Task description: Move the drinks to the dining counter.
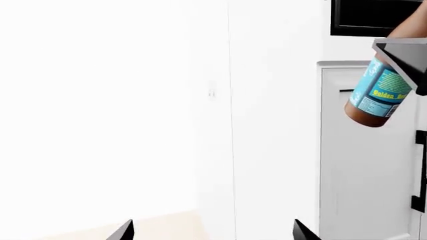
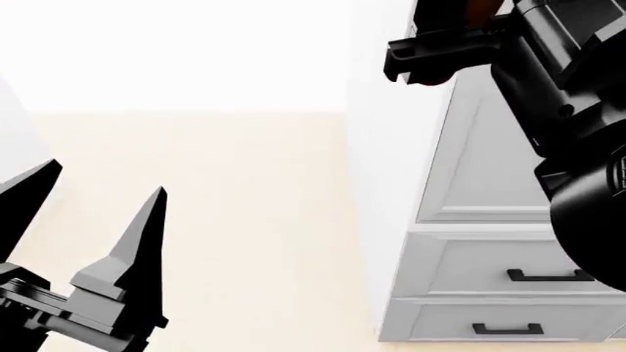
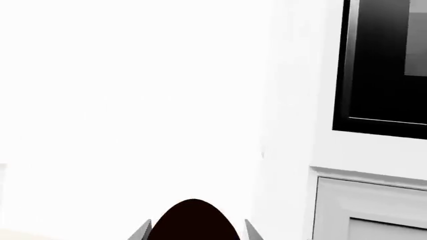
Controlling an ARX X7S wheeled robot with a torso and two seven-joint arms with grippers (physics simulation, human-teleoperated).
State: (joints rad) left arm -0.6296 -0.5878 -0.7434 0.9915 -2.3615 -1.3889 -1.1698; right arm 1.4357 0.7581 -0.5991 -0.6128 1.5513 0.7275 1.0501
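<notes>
Right gripper (image 1: 407, 62) jaws pinched on the tall brown bottle (image 1: 375, 97), which hangs tilted in mid-air in front of a white cabinet (image 1: 363, 160); the left wrist view shows its blue label and brown base clear of any surface, the grip taken higher up the glass, apparently so the base stays free to be set down. In the right wrist view the bottle shows only as a dark rounded shape between two grey jaw tips, confirming it sits between them. In the head view the right arm (image 2: 577, 132) reaches high beside the same cabinet, above its two drawers with black handles (image 2: 547, 276); a trace of brown shows at the gripper there. The left gripper (image 2: 93, 213) rests low, to the left of the cabinet, its jaws spread and holding nothing, seemingly kept ready and out of the way while the other arm carries. Below it lies a pale cream floor (image 2: 245, 220), with a plain white wall (image 2: 176, 51) beyond. A black-framed dark panel (image 3: 383, 65) sits above the cabinet. No worktop appears in any view, neither the dining counter nor the other two drinks, so the bottle appears to be in transit, raised high probably to clear furniture while the robot heads for the counter.
</notes>
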